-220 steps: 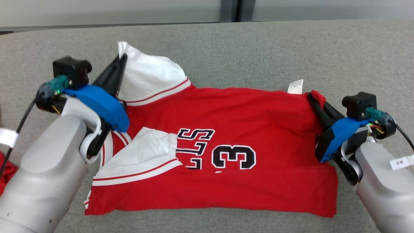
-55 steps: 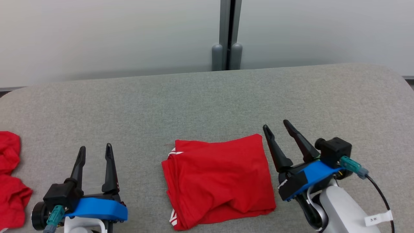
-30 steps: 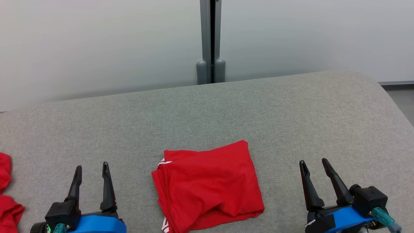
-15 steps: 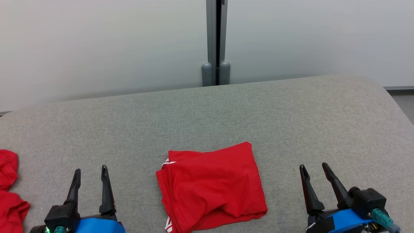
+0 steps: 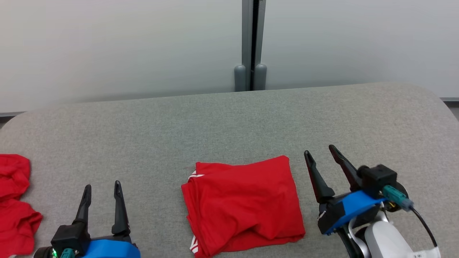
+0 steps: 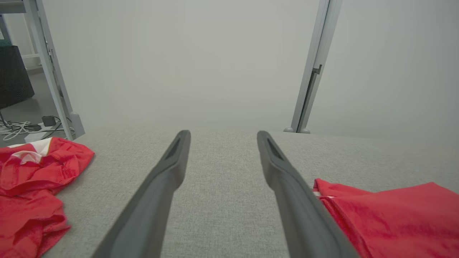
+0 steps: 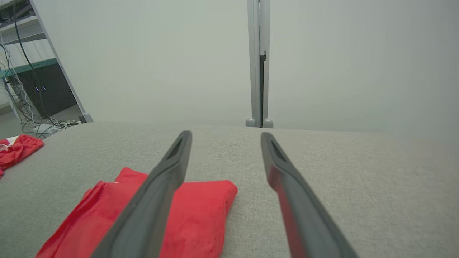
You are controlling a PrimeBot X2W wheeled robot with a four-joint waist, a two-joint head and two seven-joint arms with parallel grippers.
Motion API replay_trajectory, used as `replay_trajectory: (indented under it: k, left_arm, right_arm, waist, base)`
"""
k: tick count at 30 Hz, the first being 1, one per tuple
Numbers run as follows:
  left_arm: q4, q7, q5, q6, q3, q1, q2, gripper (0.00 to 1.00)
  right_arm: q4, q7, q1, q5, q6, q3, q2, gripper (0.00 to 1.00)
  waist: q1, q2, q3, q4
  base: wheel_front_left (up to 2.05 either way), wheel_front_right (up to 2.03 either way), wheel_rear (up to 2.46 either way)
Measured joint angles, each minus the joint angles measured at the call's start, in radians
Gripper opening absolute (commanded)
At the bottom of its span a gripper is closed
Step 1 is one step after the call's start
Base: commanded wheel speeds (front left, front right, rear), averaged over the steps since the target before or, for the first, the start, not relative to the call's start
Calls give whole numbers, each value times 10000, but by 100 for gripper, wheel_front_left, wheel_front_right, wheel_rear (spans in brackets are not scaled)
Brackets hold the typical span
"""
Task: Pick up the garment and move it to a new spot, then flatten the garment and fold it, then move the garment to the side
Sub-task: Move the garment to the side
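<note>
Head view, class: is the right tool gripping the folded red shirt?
No, the right tool stands open beside the folded red shirt, its fingers empty and clear of the cloth.

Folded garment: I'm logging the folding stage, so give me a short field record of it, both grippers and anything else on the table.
garment: folded red fabric garment with white trim, a lumpy rectangle lying on the grey fabric-covered table
left gripper: open, empty, left of the garment and apart from it
right gripper: open, empty, close beside the garment's right edge
other item: crumpled red cloth at the table's left edge
stage: fold looks done; move to the side not yet done
</note>
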Motion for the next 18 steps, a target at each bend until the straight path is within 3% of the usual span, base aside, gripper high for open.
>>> replay_trajectory:
  k: [8,18]
  left_arm:
    - [-38,2,-33,2,-136,-274,-2,100]
    - [-77,0,-165,77,-316,-651,-2,100]
  right_arm:
    - [1645,552,-1004,-84,0,445,54,100]
    - [4199,176,-1158,94,0,514,63,100]
  waist:
    - [0,0,401,417]
    - [0,0,1028,917]
  base:
    - [0,0,0]
    - [0,0,0]
